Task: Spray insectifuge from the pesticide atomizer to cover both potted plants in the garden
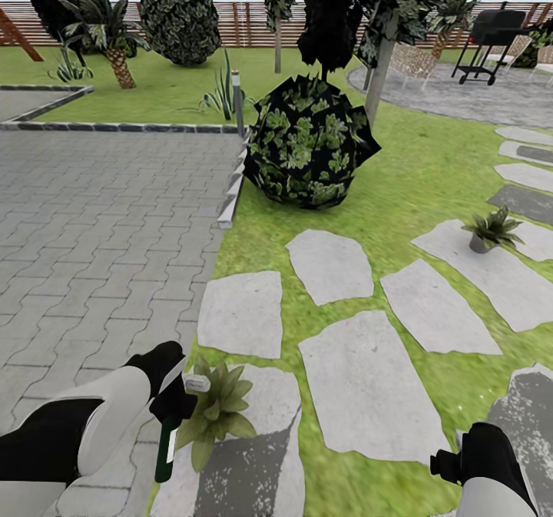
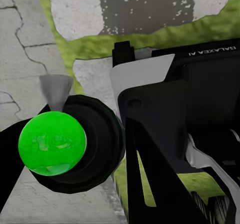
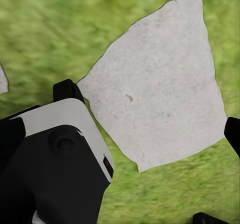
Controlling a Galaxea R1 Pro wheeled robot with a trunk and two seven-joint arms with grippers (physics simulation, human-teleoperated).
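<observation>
My left gripper (image 1: 173, 405) is shut on the pesticide atomizer (image 1: 164, 446), a dark green bottle hanging down with its pale trigger head (image 1: 197, 383) turned toward a potted plant (image 1: 220, 411). That olive rosette sits on a stepping stone right beside the nozzle. In the left wrist view the atomizer (image 2: 50, 143) appears end-on as a bright green disc in a dark ring. The other potted plant (image 1: 491, 230) stands on a stone at the far right. My right gripper (image 3: 150, 112) is open over a stepping stone (image 3: 160, 84), with nothing between its fingers.
Grey paving (image 1: 92, 217) fills the left side, edged by a curb. A big dark round bush (image 1: 307, 142) stands ahead in the middle, with a thin tree trunk (image 1: 378, 79) behind it. Stepping stones (image 1: 361, 386) cross the lawn. A barbecue (image 1: 491, 41) and fence lie far back.
</observation>
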